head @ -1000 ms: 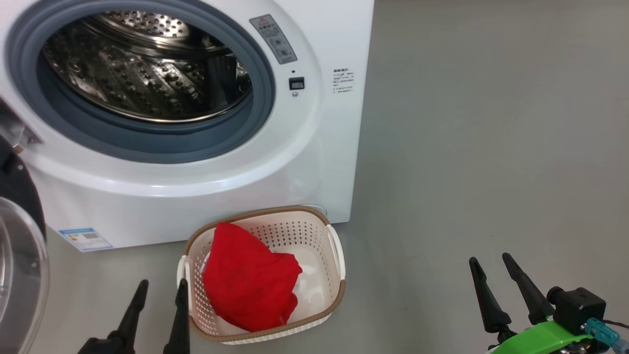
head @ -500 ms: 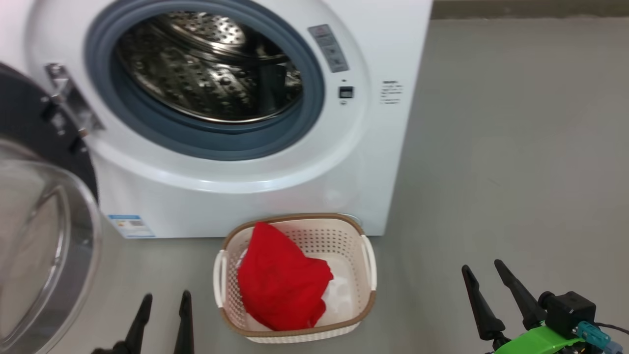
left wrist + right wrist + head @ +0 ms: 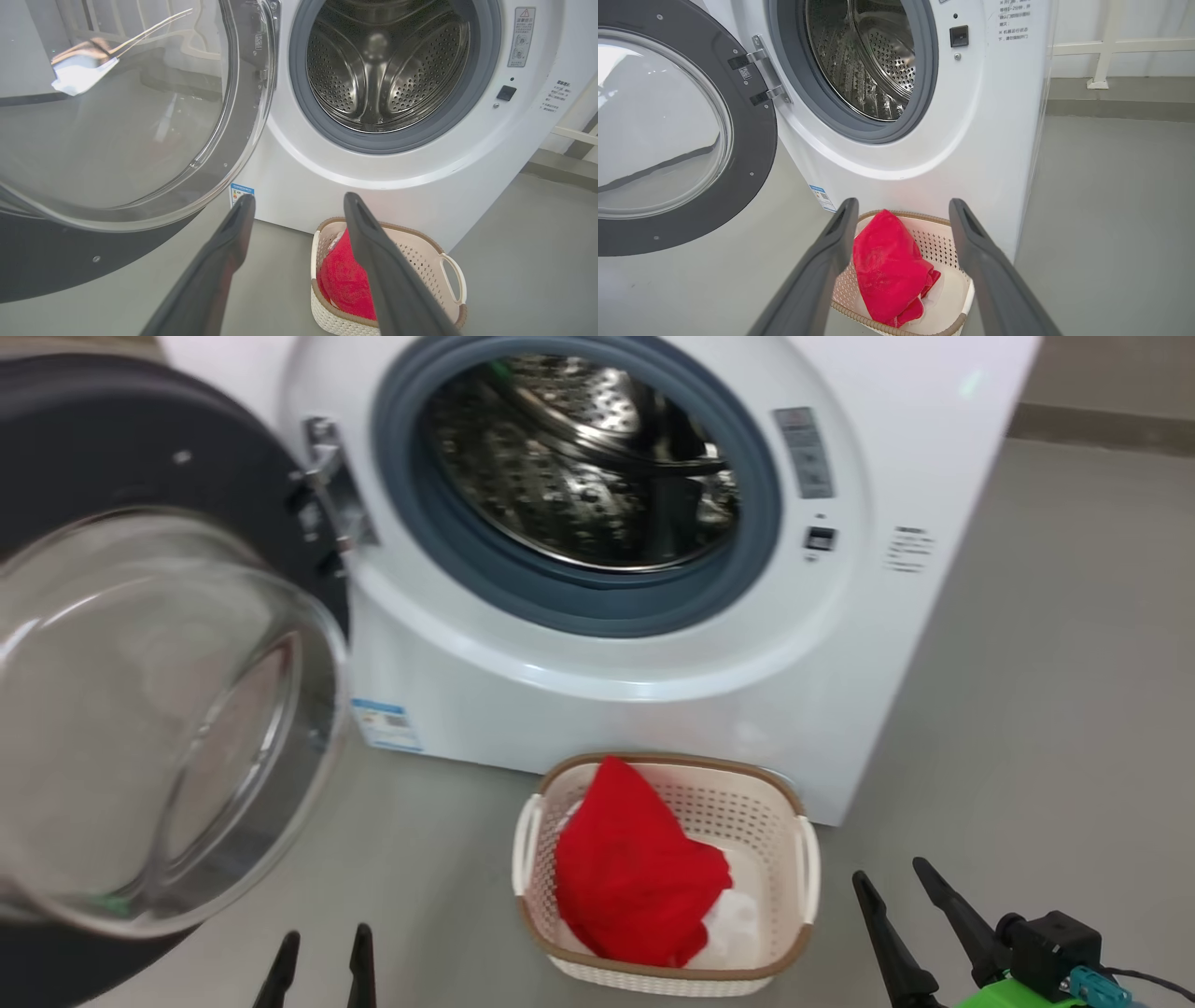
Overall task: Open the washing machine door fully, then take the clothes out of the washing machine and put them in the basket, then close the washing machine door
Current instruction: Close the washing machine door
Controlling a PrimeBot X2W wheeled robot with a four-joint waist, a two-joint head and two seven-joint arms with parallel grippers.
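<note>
Left end effector (image 3: 326, 935) and right end effector (image 3: 888, 871) stand open and empty; the rigid, hinged washing machine door (image 3: 159, 709) seems best pushed by its black rim (image 3: 759, 140).

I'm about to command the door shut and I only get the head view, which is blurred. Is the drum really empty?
Observer: Yes. The left wrist view looks straight into the drum: bare perforated steel to the back, no fabric.
Operator: Could the near arm push, or is it holding something?
Observer: Its own view shows the left gripper open, with nothing between the fingers along their length.
Operator: Anything off to the right I should mind?
Observer: The right wrist view shows a white railing post by the wall beyond the washing machine.
</note>
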